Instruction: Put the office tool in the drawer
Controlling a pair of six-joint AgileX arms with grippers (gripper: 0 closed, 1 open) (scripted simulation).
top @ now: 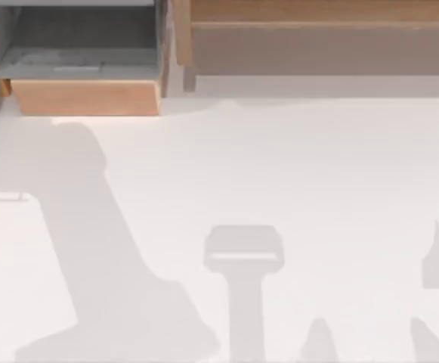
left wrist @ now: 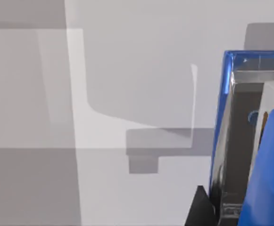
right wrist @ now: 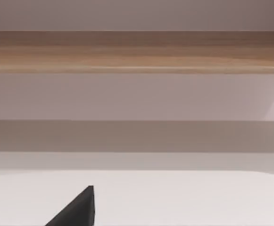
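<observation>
Currently, we record the scene as follows, largest item first.

Tabletop (top: 295, 197): pale and bare across the top view; only arm shadows fall on it.

Wooden shelf (top: 317, 34): wide, along the far edge at the top view's right; the right wrist view faces its light-wood board (right wrist: 137, 52) head on.

Drawer (top: 79, 53): far left corner in the top view, pulled out, grey inside exposed, plain light-wood front panel (top: 87, 97) toward us. We judge it stands open so the tool can be lowered in from above.

Office tool (left wrist: 250, 141): bright blue with a grey metal edge, very close to the left wrist camera, well above the tabletop. We judge it is carried by our left arm; it is not yet in the drawer.

Left gripper (left wrist: 200, 209): one dark finger shows just beside the tool's metal edge. We cannot tell how far the fingers are apart, nor confirm the grasp.

Right gripper (right wrist: 78, 209): one dark fingertip shows, low over the tabletop, facing the shelf. We cannot tell its opening; we judge this arm idle.

Next move: carry the tool over the grey inside, clear of the front panel.
</observation>
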